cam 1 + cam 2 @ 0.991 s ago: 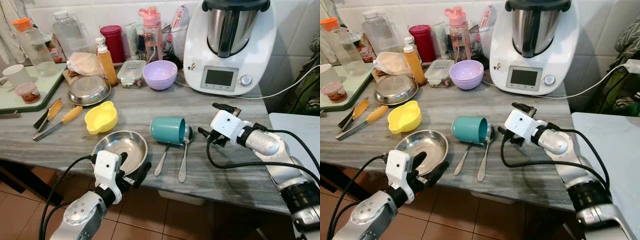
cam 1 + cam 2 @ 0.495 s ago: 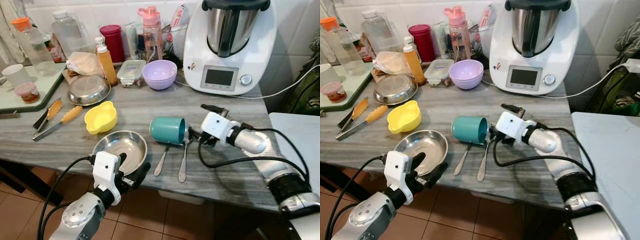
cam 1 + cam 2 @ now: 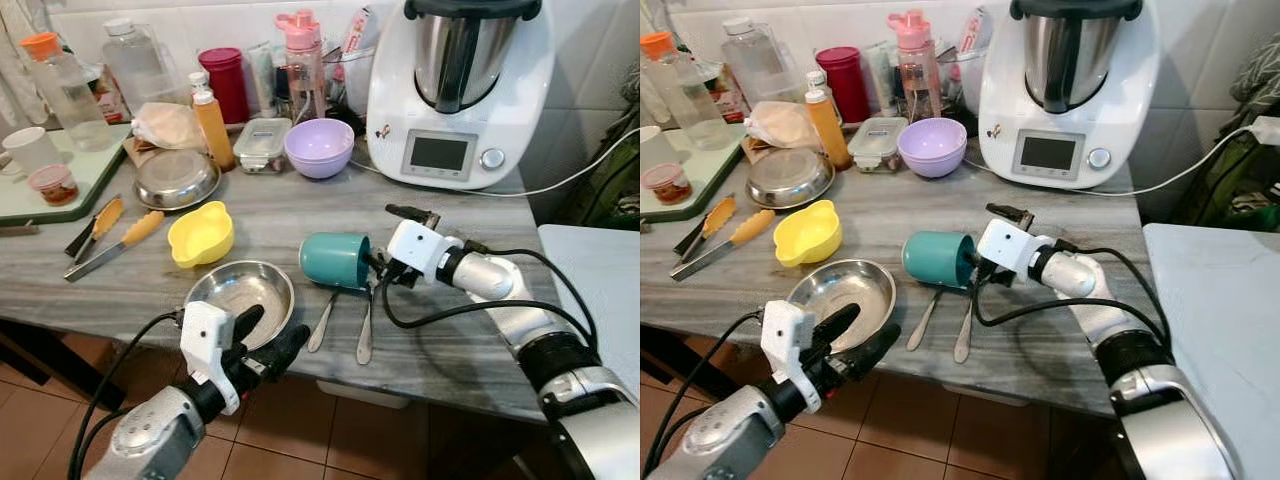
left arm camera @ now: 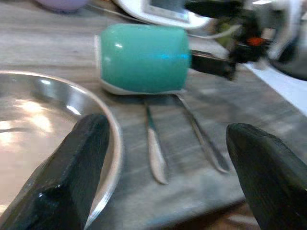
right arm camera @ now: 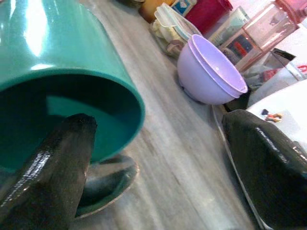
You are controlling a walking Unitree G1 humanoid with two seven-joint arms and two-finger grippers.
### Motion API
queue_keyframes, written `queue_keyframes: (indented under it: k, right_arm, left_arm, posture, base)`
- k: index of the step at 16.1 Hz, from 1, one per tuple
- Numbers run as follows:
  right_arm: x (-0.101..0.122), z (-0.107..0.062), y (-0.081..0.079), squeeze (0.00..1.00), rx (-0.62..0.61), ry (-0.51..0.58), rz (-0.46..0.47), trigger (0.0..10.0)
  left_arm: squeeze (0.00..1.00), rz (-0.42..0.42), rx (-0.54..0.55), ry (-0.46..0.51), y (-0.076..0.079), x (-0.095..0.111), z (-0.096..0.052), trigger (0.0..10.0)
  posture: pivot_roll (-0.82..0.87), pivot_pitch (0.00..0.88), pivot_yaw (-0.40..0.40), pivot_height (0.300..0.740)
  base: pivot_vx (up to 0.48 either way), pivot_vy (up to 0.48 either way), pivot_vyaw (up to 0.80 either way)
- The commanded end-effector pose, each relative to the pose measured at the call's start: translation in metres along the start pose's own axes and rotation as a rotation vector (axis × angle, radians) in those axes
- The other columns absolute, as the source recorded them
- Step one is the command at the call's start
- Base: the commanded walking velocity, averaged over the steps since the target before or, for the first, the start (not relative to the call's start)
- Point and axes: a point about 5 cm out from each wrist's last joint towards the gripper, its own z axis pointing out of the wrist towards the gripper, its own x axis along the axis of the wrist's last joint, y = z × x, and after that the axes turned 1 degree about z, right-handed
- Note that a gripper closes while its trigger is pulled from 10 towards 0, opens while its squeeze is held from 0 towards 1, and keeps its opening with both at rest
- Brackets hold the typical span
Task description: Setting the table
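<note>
Right gripper was at the open mouth of the teal cup, fingers spread apart, one finger at or just inside the rim, the other outside toward the white kitchen machine. Cup lay on its side near the counter's middle, mouth facing the gripper, resting over the bowls of two spoons whose handles pointed to the front edge.

Left gripper was open too, fingers straddling the rim of the steel plate beside the cup, nothing clamped.

Risk, as judged: a round cup on its side may roll away from a closing finger, or drag the spoons with it. A thin rim pinch could slip on lifting.

Behind the cup: lilac bowl; left of the cup: yellow dish, orange-handled tongs. The spoons under the cup were the nearest obstruction
</note>
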Motion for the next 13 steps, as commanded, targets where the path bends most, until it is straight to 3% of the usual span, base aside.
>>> queue_keyframes:
  k: [1, 2, 3, 13]
  right_arm:
    - [0.0081, 0.0053, 0.0031, 0.00, 0.011, 0.026, -0.031, 10.0]
    - [0.0090, 0.0066, 0.0030, 0.00, 0.014, 0.030, -0.027, 4.2]
    - [0.0098, 0.0084, 0.0030, 0.00, 0.014, 0.030, -0.023, 0.0]
    - [0.0095, 0.0123, 0.0060, 0.00, -0.009, 0.032, -0.002, 0.0]
  left_arm:
    - [0.00, -0.004, -0.029, -0.016, 0.0012, 0.0003, -0.0037, 10.0]
    - [0.00, -0.005, -0.044, -0.020, 0.0020, 0.0001, -0.0039, 10.0]
    - [0.00, -0.004, -0.041, -0.023, 0.0016, -0.0004, -0.0040, 10.0]
    - [0.00, -0.009, -0.027, -0.037, -0.0026, -0.0095, -0.0051, 10.0]
  posture:
    - [-0.12, 0.063, 0.101, 0.740]
    - [-0.12, 0.064, 0.102, 0.740]
    - [-0.12, 0.062, 0.101, 0.740]
    - [-0.12, 0.053, 0.092, 0.740]
  base:
    - [0.000, 0.000, 0.00]
    - [0.000, 0.000, 0.00]
    - [0.000, 0.000, 0.00]
    - [0.000, 0.000, 0.00]
